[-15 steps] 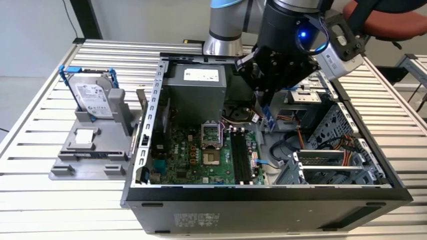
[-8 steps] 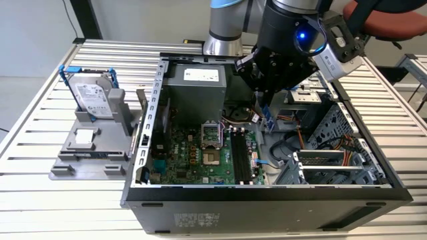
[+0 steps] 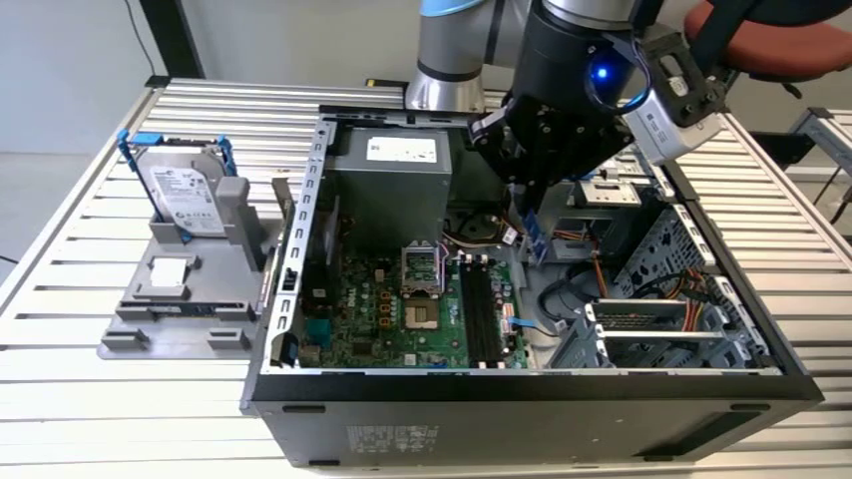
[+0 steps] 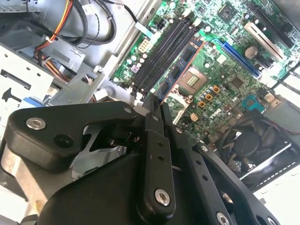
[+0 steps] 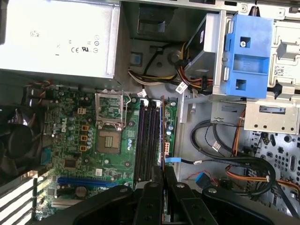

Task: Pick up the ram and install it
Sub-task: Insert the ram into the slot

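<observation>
My gripper (image 3: 526, 215) hangs inside the open computer case (image 3: 286, 299), above the green motherboard (image 3: 386, 309). It is shut on the ram (image 5: 163, 136), a thin blue stick that the first wrist view shows edge-on and the second at a slant, running out from between the fingers (image 4: 154, 117). In the exterior view the ram (image 3: 530, 238) pokes down below the gripper. The stick hangs over the row of black memory slots (image 5: 147, 140), close to the outermost one and lined up along them. The slots (image 4: 164, 54) look empty, and I cannot tell whether the ram touches them.
On the exterior view's left, a silver hard drive in a blue frame (image 3: 187, 195) stands on a grey fixture (image 3: 180, 319) with a small white-topped part (image 3: 167, 274). Inside the case are the power supply (image 5: 61, 37), CPU socket (image 5: 110, 140), fan (image 4: 253, 140), loose cables (image 5: 220, 140) and a blue drive bracket (image 5: 248, 51).
</observation>
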Action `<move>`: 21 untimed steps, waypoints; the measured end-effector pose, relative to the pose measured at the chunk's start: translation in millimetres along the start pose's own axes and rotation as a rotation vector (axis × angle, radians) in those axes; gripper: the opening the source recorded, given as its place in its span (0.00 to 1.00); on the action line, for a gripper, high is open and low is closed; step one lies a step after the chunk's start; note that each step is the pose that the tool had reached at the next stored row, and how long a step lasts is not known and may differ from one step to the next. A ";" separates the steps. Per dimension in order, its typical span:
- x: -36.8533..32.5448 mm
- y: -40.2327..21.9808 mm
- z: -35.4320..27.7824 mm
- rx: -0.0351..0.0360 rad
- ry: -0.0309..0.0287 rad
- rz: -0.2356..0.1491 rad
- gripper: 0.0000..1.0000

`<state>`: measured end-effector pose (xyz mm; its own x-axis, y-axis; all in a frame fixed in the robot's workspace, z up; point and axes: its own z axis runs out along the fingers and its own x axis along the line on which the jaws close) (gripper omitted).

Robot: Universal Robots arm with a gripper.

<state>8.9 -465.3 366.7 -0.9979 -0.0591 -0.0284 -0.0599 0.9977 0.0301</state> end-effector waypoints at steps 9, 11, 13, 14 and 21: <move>0.2 -0.1 7.5 0.0008 -0.0001 0.009 0.00; 0.2 -0.2 7.6 0.0007 -0.0001 0.009 0.00; 0.2 -0.1 8.2 0.0004 -0.0002 0.009 0.00; 0.3 -0.2 9.2 0.0002 -0.0003 0.009 0.00; 0.4 0.8 16.8 0.0009 0.0002 0.017 0.00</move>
<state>8.9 -464.0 349.9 -0.9987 -0.0425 -0.0277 -0.0433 0.9986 0.0297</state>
